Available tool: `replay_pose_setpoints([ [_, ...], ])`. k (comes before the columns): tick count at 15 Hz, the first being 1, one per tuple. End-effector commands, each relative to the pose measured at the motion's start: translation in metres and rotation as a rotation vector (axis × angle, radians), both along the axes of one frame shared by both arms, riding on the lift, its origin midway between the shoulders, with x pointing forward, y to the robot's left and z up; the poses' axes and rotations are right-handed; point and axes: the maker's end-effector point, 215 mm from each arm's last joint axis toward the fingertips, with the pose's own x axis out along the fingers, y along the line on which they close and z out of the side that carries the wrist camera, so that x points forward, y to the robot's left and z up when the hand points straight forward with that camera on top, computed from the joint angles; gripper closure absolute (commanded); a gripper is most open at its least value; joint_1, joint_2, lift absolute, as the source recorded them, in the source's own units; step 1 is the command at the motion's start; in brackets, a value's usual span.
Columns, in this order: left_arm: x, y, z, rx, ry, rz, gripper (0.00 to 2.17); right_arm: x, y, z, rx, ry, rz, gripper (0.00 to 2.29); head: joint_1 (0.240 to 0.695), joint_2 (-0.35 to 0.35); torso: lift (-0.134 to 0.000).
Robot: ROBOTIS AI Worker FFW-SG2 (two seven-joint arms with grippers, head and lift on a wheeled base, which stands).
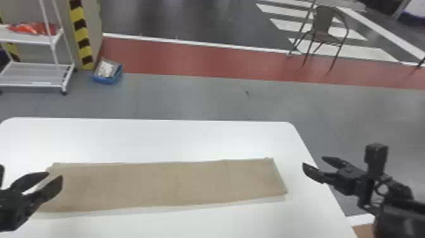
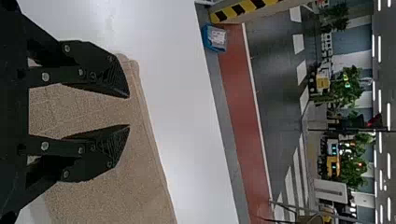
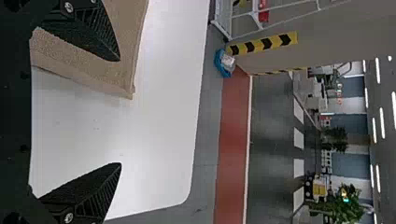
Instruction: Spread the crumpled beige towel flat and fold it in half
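In the head view, passage lies over the white desk (image 1: pixel 158 139) above the towel (image 1: pixel 170 183) and at bottom centre; the left pincer (image 1: pixel 54 177) obstructs lower left, the right pincer (image 1: pixel 313 160) lower right.

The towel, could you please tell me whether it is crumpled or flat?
Flat: the towel lies as a smooth, nearly straight-edged strip.

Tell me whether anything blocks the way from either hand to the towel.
Nothing visible does. The open left hand hangs over the left end of the towel; in the head view, the open right hand sits beyond its right end, white table showing between.
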Motion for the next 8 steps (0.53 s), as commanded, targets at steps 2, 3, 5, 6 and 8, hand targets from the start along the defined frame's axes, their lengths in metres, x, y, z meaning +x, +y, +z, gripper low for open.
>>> replay_pose_setpoints([
  [2, 0.010, -0.002, -0.007, -0.001, 0.030, -0.012, 0.14, 0.014, 0.006, -0.006, -0.084, 0.021, 0.090, 0.09, 0.695, -0.237, 0.000],
  [3, 0.013, -0.001, -0.008, 0.002, 0.032, -0.011, 0.14, 0.016, 0.012, -0.007, -0.106, 0.020, 0.137, 0.09, 0.695, -0.235, 0.000],
  [5, 0.023, 0.002, -0.012, 0.010, 0.039, 0.000, 0.15, 0.017, 0.020, -0.011, -0.173, 0.028, 0.212, 0.09, 0.695, -0.226, 0.000],
  [6, 0.028, 0.001, -0.011, 0.008, 0.035, 0.004, 0.15, 0.017, 0.023, -0.015, -0.205, 0.036, 0.236, 0.09, 0.695, -0.215, 0.000],
  [8, 0.036, 0.004, -0.018, 0.018, 0.039, 0.033, 0.15, 0.018, 0.026, -0.027, -0.231, 0.052, 0.273, 0.10, 0.695, -0.205, 0.000],
])
